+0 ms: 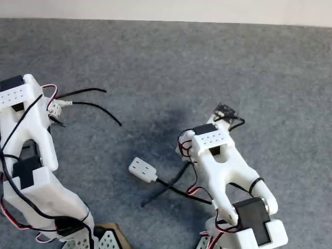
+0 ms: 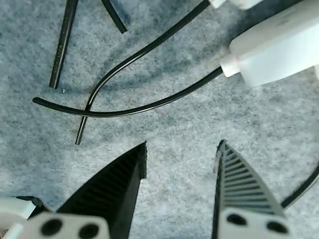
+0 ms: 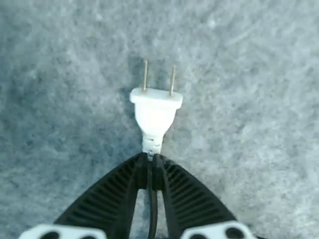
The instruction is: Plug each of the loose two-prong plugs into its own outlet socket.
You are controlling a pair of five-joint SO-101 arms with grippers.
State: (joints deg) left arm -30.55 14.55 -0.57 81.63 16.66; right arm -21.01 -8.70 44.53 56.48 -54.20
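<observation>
My right gripper [image 3: 150, 160] is pinching fully shut on a thin black cord [image 3: 151, 204], just behind the strain relief of a white two-prong plug [image 3: 155, 112]. The plug is sticking out straight past my fingertips, and its two metal prongs [image 3: 145, 74] are pointing away from me over the grey felt surface [image 3: 259, 74]. I cannot tell whether the plug is touching the felt or hanging just above it.

My left gripper [image 2: 183, 145] is standing partly open and holding nothing, with its ribbed black fingers [image 2: 117, 186] spreading over bare felt. Just beyond them a white moulded cord end [image 2: 279, 45] is lying with a black lead [image 2: 149, 107] running out of it. I cannot tell whether it is a plug or a socket. A second black lead [image 2: 124, 62] is crossing over the first, and two short black pieces [image 2: 62, 45] are lying farther off.

In the high view, my right arm [image 1: 223, 161] is reaching up the right side of the table and my left arm [image 1: 31, 135] is standing along the left edge. A white outlet socket [image 1: 142, 169] is lying flat between them, nearer the right arm, with its slots facing up. Its black cable [image 1: 179, 191] is trailing back under the right arm.
</observation>
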